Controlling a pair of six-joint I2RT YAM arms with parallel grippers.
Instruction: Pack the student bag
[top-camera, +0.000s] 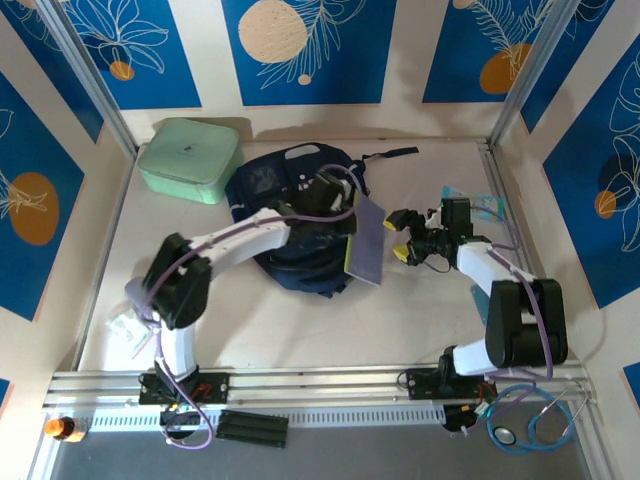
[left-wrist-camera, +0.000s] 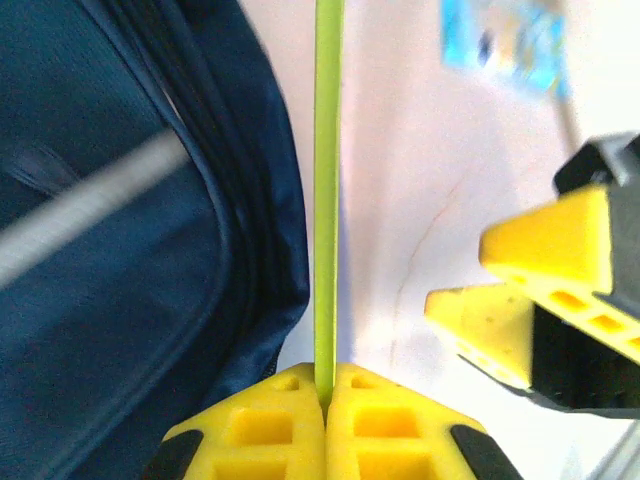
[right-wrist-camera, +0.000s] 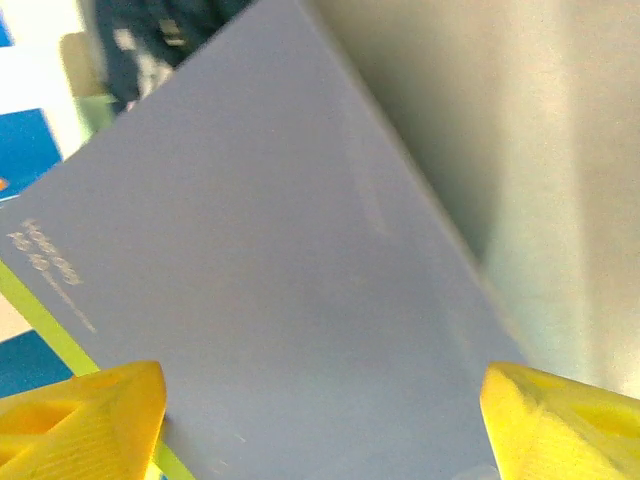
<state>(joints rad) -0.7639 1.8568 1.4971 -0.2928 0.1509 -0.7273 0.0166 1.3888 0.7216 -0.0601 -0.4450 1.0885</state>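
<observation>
Student bag (top-camera: 262, 188), one; notebook (top-camera: 366, 240), one.

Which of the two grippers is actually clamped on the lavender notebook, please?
The left gripper, its jaws shut on the notebook at its thin green edge beside the student bag; the right gripper stands open nearby.

Blue floral panels (top-camera: 340, 60) surround the pale table (top-camera: 400, 320).
</observation>
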